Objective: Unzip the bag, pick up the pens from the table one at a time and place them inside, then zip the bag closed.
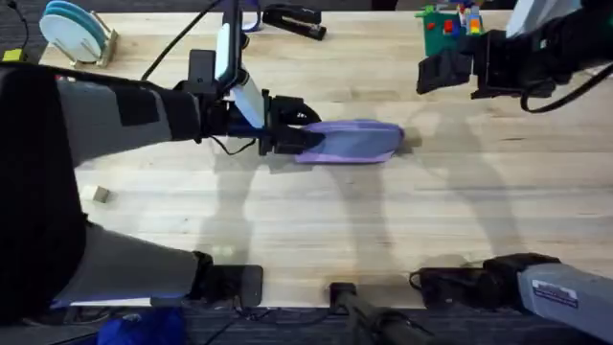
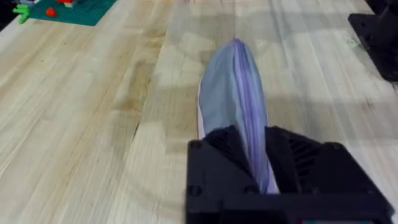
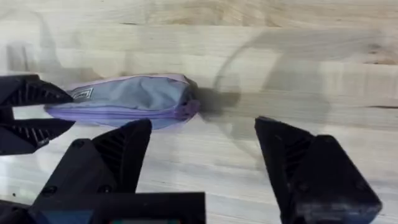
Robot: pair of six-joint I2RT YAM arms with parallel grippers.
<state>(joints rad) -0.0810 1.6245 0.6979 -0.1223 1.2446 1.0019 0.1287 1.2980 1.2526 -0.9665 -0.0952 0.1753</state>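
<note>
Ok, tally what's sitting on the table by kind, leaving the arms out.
lavender pouch: 1
black stapler: 1
green brick baseplate: 1
rack of blue plates: 1
small pale block: 1
purple item beside the stapler: 1
Total: 6

L arm is reaching across from lower left, its gripper (image 1: pixel 287 134) lying low w/ fingers (image 2: pixel 221 158) easing open. R arm is hanging raised at upper right, its gripper (image 3: pixel 202 149) gaping wide, holding nothing.
</note>
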